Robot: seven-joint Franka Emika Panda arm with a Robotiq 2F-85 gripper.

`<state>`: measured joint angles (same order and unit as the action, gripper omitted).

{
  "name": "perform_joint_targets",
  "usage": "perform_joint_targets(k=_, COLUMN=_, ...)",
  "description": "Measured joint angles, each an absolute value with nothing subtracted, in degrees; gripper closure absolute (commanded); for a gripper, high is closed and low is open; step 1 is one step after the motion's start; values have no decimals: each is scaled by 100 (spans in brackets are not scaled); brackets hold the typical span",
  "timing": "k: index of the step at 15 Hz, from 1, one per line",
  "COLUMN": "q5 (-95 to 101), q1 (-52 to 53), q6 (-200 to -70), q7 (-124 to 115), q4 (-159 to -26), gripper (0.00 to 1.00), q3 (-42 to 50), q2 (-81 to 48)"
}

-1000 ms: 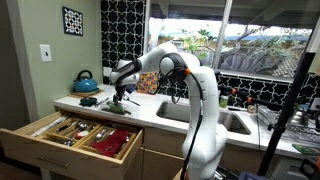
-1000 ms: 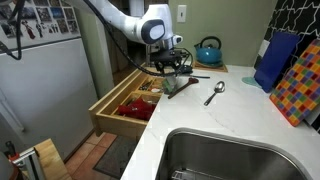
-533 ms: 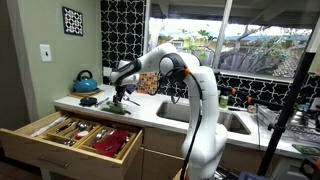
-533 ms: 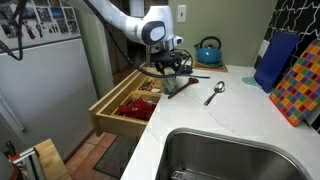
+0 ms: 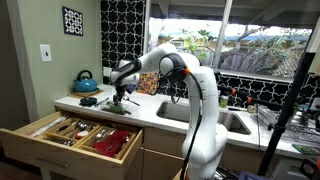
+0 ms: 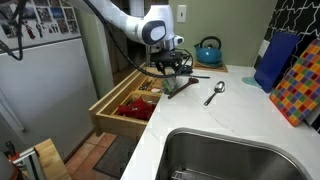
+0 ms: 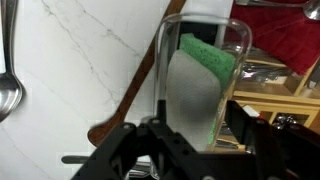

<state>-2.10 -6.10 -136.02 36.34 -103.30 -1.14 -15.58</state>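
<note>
Glass tumbler [image 7: 200, 100] holds one green sponge [image 7: 208, 55]; gripper [image 7: 195, 138] jaws straddle it, grip unclear. One wooden spoon [image 7: 125, 105], one metal spoon [image 7: 8, 92] lie beside.

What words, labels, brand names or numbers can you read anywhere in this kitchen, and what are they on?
No text can be read anywhere.
Papers on the fridge: too small and blurred to read.
Framed picture on the wall: a pattern only, no letters.
Spatula in the wrist view: no marking shows.
</note>
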Motion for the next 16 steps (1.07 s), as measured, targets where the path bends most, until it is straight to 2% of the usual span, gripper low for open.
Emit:
perform_joint_targets(k=3, q5=-213, q1=-613, q6=-13601, q7=3631, q4=-10330, gripper=39, q3=-114, q2=-1565)
perform_joint_targets(k=8, q5=-222, q1=-620, q6=-13601, q7=3627, q4=-10330, gripper=45, q3=-114, q2=-1609)
perform_joint_targets(k=11, q5=-226, q1=-621, q6=-13601, q7=3625, q4=-10330, gripper=44, q3=-114, q2=-1626)
perform_joint_targets(k=16, q5=-226, q1=-629, q6=-13600, q7=3617, q4=-10330, gripper=49, q3=-113, q2=-1631)
